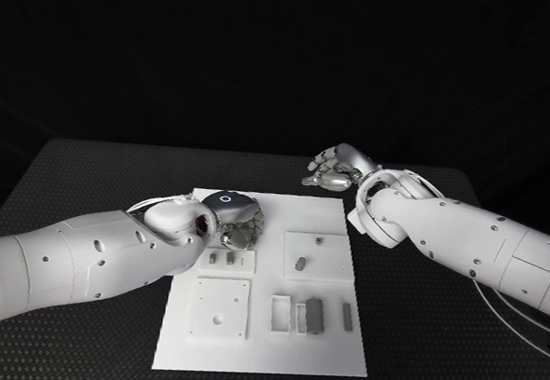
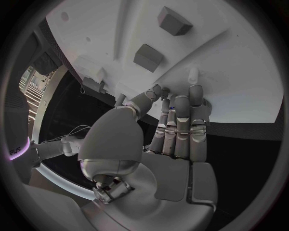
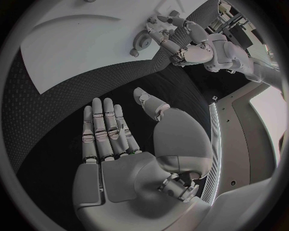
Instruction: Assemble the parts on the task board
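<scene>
Left hand [image 1: 233, 225] sits low over the far-left part of the task board [image 1: 337, 348], its fingers [image 2: 180, 120] bent and pressed side by side, their tips down at the board's edge in the left wrist view, the thumb bent in beside them. Whether anything is pinched under those tips is hard to make out; a small pale piece shows right at them, so I cannot tell if the hand holds it. Right hand [image 1: 333, 169] hangs above the black table [image 1: 101, 178] just past the board's far-right corner, flat and spread with nothing in it, as the right wrist view [image 3: 111, 132] makes plain. On the white board, one grey part [image 1: 300, 263] lies on a raised square tile near the middle right, two small grey parts [image 1: 225, 260] sit close together just near the left hand, and a row of upright grey parts [image 1: 315, 316] stands in the near-right area beside a plain square tile [image 1: 221, 308] with small holes.
</scene>
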`<state>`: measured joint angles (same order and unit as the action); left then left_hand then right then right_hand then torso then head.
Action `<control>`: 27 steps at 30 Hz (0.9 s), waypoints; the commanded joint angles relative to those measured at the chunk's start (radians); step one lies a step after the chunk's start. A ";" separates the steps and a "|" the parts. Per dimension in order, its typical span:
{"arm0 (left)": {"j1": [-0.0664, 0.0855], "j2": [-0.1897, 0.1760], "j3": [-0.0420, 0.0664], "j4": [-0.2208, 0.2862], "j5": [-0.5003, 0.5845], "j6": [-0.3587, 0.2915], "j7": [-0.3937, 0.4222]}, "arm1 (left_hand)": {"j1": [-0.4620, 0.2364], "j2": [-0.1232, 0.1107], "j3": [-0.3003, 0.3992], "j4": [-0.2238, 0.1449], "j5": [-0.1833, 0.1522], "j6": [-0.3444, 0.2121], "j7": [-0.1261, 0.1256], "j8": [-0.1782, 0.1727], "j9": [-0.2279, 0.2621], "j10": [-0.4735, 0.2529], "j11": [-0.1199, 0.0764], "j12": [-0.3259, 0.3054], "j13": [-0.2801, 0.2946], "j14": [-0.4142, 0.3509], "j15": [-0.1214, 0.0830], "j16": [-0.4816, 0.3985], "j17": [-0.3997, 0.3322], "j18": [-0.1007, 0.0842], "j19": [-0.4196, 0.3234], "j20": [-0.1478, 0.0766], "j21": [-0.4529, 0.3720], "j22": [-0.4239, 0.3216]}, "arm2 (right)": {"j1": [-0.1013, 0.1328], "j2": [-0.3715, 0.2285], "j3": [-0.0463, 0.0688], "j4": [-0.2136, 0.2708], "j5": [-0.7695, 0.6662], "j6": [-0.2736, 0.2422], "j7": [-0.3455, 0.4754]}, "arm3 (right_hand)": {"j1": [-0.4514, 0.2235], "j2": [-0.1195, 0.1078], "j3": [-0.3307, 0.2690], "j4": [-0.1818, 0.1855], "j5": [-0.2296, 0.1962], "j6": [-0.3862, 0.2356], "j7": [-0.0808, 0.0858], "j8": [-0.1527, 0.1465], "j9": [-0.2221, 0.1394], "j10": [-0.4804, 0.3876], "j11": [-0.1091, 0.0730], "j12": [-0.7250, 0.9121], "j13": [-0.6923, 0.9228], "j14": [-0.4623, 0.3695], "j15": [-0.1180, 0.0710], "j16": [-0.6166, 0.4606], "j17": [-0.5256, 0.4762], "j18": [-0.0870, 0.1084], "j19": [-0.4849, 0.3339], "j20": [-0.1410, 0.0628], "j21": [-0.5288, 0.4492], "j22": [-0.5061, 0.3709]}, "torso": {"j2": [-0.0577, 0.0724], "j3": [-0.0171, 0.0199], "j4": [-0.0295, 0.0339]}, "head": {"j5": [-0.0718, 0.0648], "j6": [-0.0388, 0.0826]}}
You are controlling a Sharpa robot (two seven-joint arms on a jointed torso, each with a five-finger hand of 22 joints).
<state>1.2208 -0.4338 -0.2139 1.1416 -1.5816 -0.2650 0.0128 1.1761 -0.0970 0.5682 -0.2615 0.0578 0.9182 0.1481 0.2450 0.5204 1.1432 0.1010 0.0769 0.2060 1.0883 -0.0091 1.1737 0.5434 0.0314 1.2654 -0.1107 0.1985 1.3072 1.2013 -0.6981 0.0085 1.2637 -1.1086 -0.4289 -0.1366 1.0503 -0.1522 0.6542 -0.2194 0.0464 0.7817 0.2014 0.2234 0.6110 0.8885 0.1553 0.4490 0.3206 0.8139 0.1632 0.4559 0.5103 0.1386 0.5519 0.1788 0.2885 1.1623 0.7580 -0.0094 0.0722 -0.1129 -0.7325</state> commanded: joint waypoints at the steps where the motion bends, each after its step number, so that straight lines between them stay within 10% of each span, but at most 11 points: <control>1: -0.003 0.002 -0.001 -0.005 -0.002 0.015 0.002 | 0.003 0.013 0.008 0.002 -0.003 0.012 0.001 0.006 -0.002 0.013 0.000 -0.002 -0.001 0.009 -0.002 0.009 0.002 0.062 0.010 -0.001 0.008 0.023 | 0.000 0.001 0.000 0.000 0.000 0.012 0.010 | -0.004 0.004 -0.005 -0.002 0.002 -0.009 0.011 -0.003 -0.001 0.008 0.001 -0.004 -0.002 0.005 0.000 -0.006 -0.001 -0.009 -0.003 0.000 -0.006 0.002 | -0.001 -0.0002 0.0003 | 0.000 -0.001; 27: -0.008 0.013 -0.001 -0.010 -0.019 0.051 0.003 | 0.006 0.030 0.027 -0.009 -0.004 0.059 -0.007 0.028 -0.007 0.069 -0.014 0.003 0.006 0.037 -0.016 0.036 0.009 0.067 0.037 -0.012 0.040 0.026 | 0.000 0.003 0.000 -0.001 0.000 0.020 0.010 | -0.005 0.003 -0.006 0.001 0.002 -0.008 0.011 -0.003 -0.003 0.012 0.001 -0.007 -0.013 0.009 0.000 -0.010 -0.002 -0.009 -0.001 0.000 -0.009 0.005 | -0.002 -0.0005 0.0019 | -0.004 -0.008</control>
<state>1.2189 -0.4236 -0.2120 1.1320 -1.5867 -0.2531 0.0152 1.1815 -0.0761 0.5904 -0.2673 0.0577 0.9701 0.1427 0.2681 0.5146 1.2028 0.0856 0.0763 0.2132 1.1174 -0.0260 1.2037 0.5509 0.0390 1.2960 -0.1230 0.2333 1.3084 1.2013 -0.6949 0.0085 1.2613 -1.1073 -0.4231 -0.1360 1.0506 -0.1525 0.6541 -0.2194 0.0464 0.7819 0.2013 0.2234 0.6091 0.8956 0.1553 0.4490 0.3081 0.8145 0.1624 0.4521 0.5094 0.1387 0.5520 0.1787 0.2846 1.1663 0.7566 -0.0101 0.0734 -0.1163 -0.7410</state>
